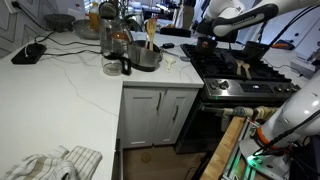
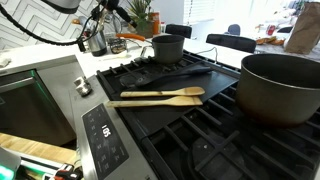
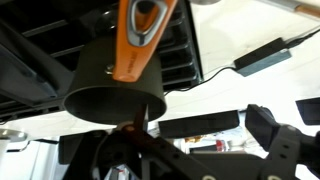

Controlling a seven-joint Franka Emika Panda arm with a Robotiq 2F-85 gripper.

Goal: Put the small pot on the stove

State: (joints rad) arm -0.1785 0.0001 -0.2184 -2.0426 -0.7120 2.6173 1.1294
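The small pot point(image 3: 100, 85), rigid and judged light, lies just ahead of the jaws, which are fully open; take its orange handle point(image 3: 140, 28).

Your white table point(image 1: 70, 85) carries a steel pot point(image 1: 146, 58); a glass jug point(image 1: 112, 42) just beside it; a black device point(image 1: 27, 54) well apart; a crumpled cloth point(image 1: 55, 163).

Both exterior views share stove point(image 1: 240, 70) point(image 2: 190, 125); wrist — close.
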